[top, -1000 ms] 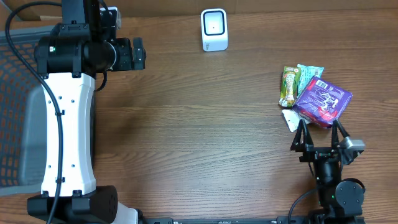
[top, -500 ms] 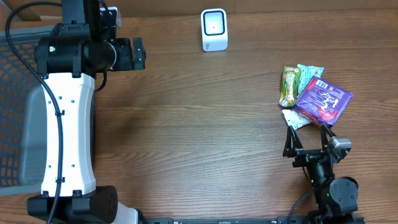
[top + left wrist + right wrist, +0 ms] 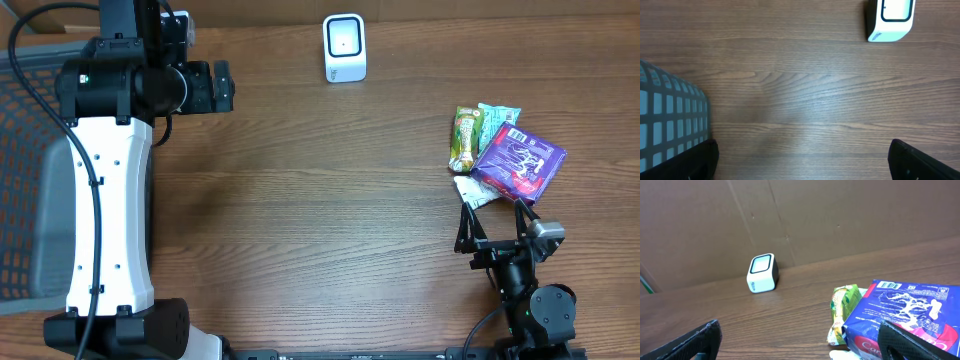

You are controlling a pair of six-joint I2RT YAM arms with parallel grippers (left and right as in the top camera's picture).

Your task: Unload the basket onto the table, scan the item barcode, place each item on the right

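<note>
1. Swung leftward since a second ago, the right gripper [image 3: 492,212] is hovering well above the table just short of the purple packet [image 3: 518,160], its jaws gaping wide and gripping nothing.
2. The left gripper [image 3: 222,86] is hovering at the far left, fully spread and empty, pointing towards the scanner [image 3: 345,47].
3. The purple packet is lying tilted against the snack packs [image 3: 466,138].

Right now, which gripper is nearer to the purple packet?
Right. The right gripper is just short of the purple packet's near edge, jaws open. The left gripper is far across the table, toward its back left corner.
</note>
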